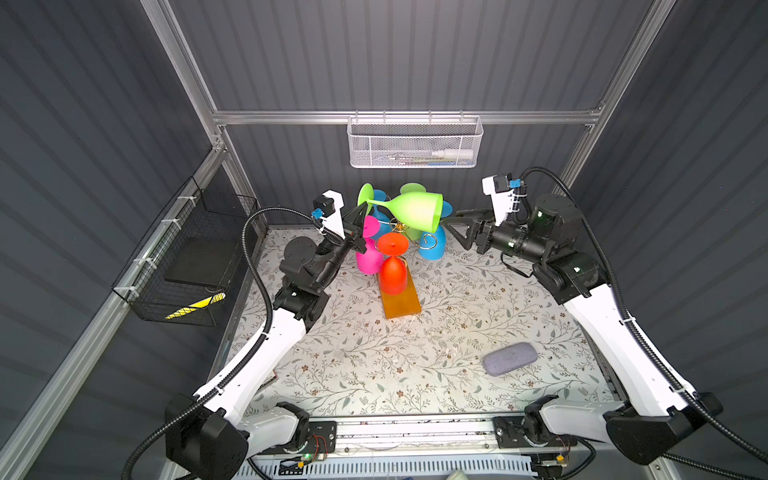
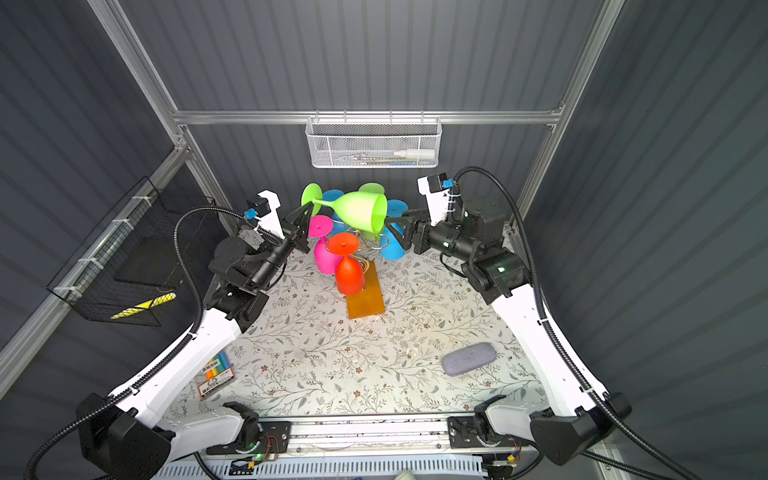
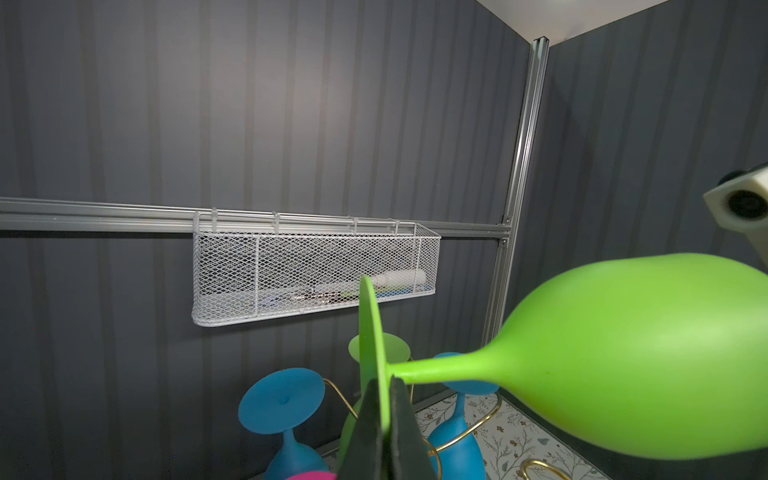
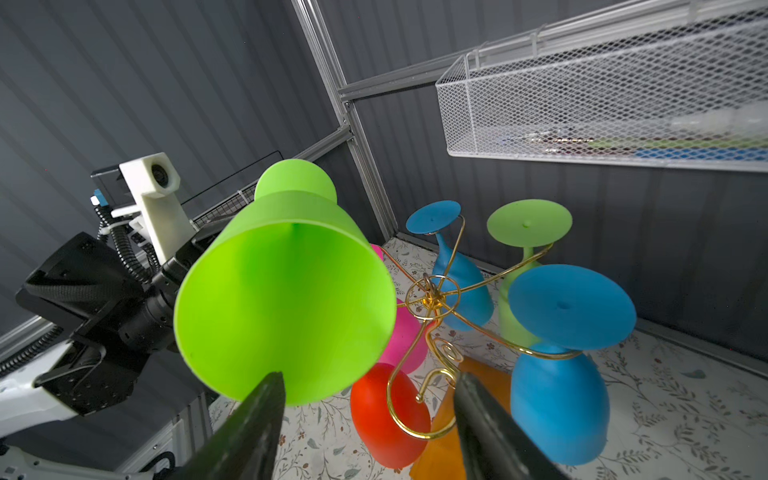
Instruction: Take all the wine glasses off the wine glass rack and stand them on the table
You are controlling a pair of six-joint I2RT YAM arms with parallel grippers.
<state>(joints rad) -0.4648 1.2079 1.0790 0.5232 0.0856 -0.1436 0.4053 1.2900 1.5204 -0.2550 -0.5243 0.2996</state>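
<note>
HANDOVER IN MID-AIR: The left claw (image 3: 387, 388) pinches the foot disc of a lime-green wine glass (image 1: 411, 210). It holds the glass on its side, lifted free of the gold wine glass rack (image 1: 400, 227), with the bowl mouth facing the right claw (image 4: 368, 384). That claw's jaws stand spread, one fingertip just beside the rim. Five other glasses (image 1: 392, 274) hang on the rack below both claws.

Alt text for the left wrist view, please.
The left gripper pinches the foot of a green wine glass held sideways. Behind it, blue glasses hang upside down on the gold rack, below a white mesh basket.
</note>
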